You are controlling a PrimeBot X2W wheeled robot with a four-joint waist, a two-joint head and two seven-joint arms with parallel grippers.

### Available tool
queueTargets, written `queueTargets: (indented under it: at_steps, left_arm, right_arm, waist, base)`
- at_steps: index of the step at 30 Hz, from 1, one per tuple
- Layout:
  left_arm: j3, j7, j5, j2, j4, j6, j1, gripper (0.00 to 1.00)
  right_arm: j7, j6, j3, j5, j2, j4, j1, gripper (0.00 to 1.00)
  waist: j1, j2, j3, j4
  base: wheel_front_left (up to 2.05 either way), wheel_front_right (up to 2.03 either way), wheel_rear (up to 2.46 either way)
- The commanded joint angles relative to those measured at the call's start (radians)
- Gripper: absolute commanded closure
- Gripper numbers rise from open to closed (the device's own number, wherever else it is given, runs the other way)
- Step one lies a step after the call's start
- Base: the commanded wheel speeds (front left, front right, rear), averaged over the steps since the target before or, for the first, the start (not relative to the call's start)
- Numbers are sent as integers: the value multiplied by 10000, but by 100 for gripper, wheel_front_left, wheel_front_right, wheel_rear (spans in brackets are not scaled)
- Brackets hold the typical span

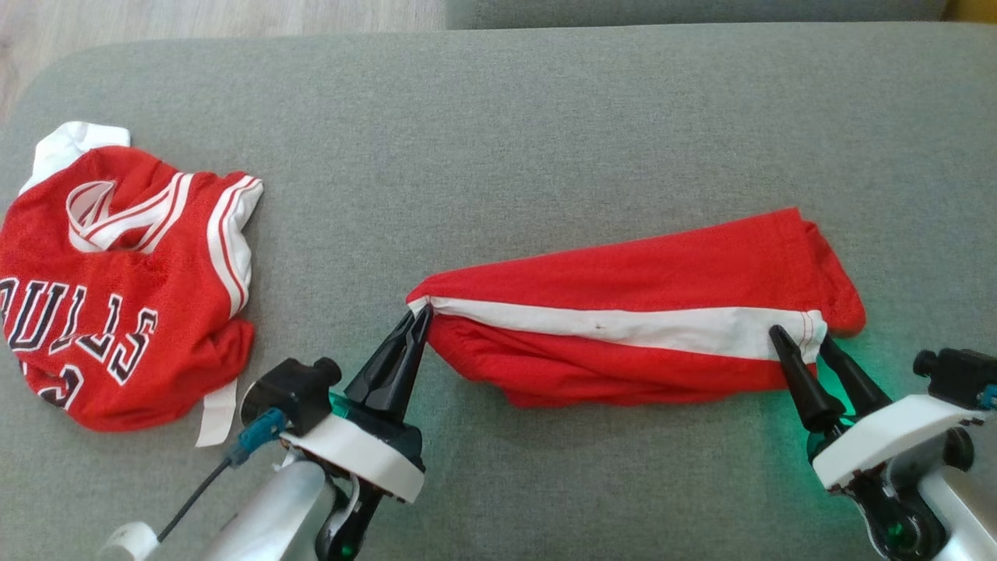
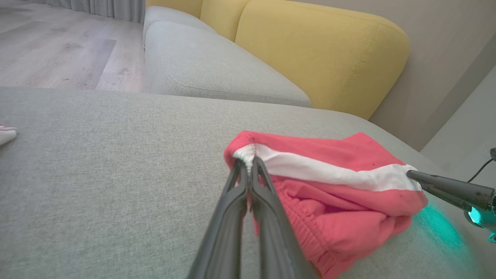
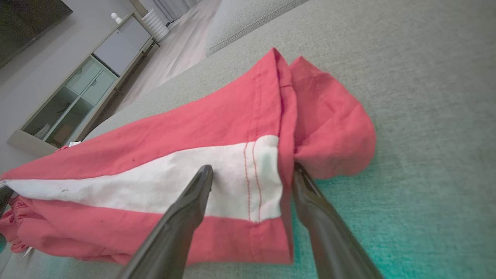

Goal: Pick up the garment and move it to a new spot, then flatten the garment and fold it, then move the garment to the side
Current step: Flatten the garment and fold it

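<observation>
Grey seat cushion, wide and flat, carries everything. Red shorts lie bunched lengthwise at centre-right, with a white side stripe running end to end; no readable print on them. Red mesh jersey sits crumpled at the far left, well apart from the shorts. It has white-red trim and "BULLS" in black letters outlined in white, seen roughly upright, with part of a number below.

Left gripper: jaws together, pinching the stripe's left tip at the gathered waistband end. Right gripper: jaws apart, straddling the hem end. One finger lies over the white stripe, the other just beside the hem edge. No grip there.
</observation>
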Motion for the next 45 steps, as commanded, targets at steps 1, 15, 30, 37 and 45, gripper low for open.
queueTargets:
  at_steps: [1, 15, 30, 37, 45]
  left_arm:
    - [440, -123, 81, 91, -247, 16, -531, 100]
    - [464, -124, 115, 82, -261, 16, -423, 100]
    - [337, -124, 64, 39, -197, 15, -565, 100]
    - [350, -124, 31, 78, -189, 15, -558, 100]
    - [627, -124, 210, 248, -681, 15, -479, 100]
  right_arm:
    - [-151, 67, 165, 110, -361, -218, -206, 0]
    - [-798, 67, 116, 137, -817, -788, 318, 0]
    - [-283, 67, 242, 278, -677, -1123, 454, 20]
    - [-306, 67, 365, 255, -688, -1256, 532, 100]
    - [-875, 67, 21, 104, -1078, -1836, 505, 100]
  waist:
    - [-1, 0, 15, 8]
    - [-1, 0, -77, 49]
    - [-1, 0, 32, 224]
    - [-1, 0, -37, 186]
    - [-1, 0, -505, -113]
  base:
    - [0, 0, 0]
    - [0, 0, 0]
    - [0, 0, 0]
    - [0, 0, 0]
    - [0, 0, 0]
